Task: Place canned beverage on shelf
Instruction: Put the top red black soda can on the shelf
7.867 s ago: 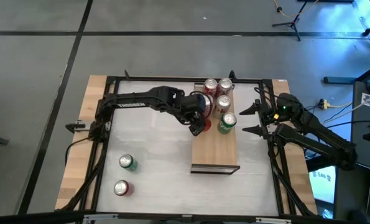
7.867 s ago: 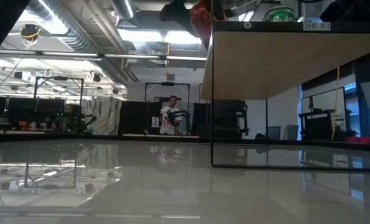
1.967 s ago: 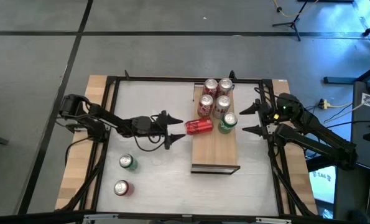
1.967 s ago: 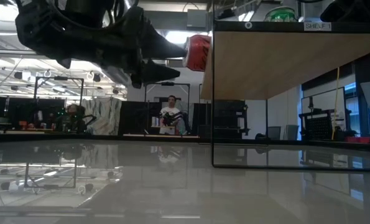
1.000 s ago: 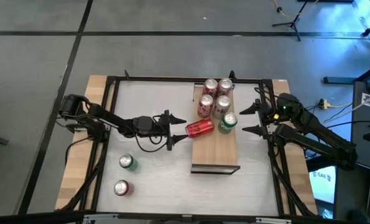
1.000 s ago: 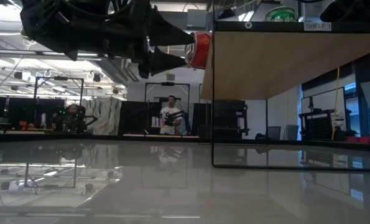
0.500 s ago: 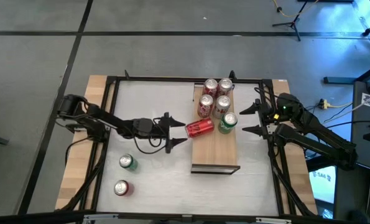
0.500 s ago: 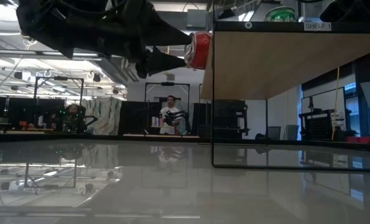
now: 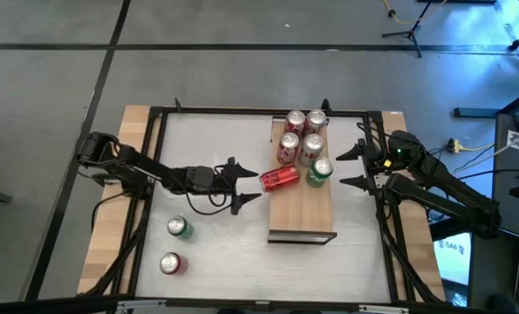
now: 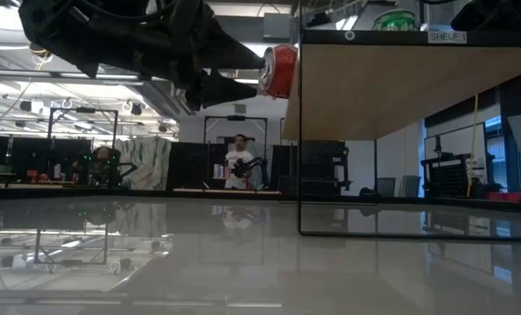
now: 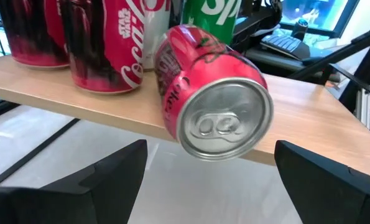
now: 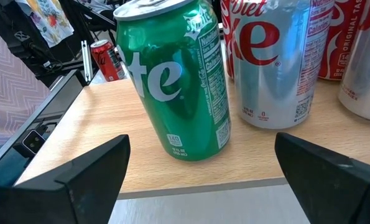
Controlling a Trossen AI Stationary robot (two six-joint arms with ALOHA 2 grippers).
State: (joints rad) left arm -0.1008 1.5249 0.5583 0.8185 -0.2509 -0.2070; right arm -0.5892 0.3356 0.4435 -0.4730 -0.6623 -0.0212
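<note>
A red cola can (image 9: pixel 279 179) lies tipped on the shelf (image 9: pixel 301 214) edge at centre frame; the left gripper (image 9: pixel 247 183) faces it, jaws wide, empty. The right gripper (image 9: pixel 353 167) waits at the right, jaws wide.

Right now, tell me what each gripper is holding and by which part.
Nothing is held. The left gripper stands open beside the tipped red soda can on the light-wood shelf; the right gripper waits open.

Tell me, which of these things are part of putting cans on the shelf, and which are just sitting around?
Part of the job:
- shelf
- tipped red can on the shelf's edge
- left gripper, open, facing that can
- upright cans on the shelf
- green can and red can on the table

Sitting around:
- right gripper, open, waiting beside the shelf
- person far behind
</note>
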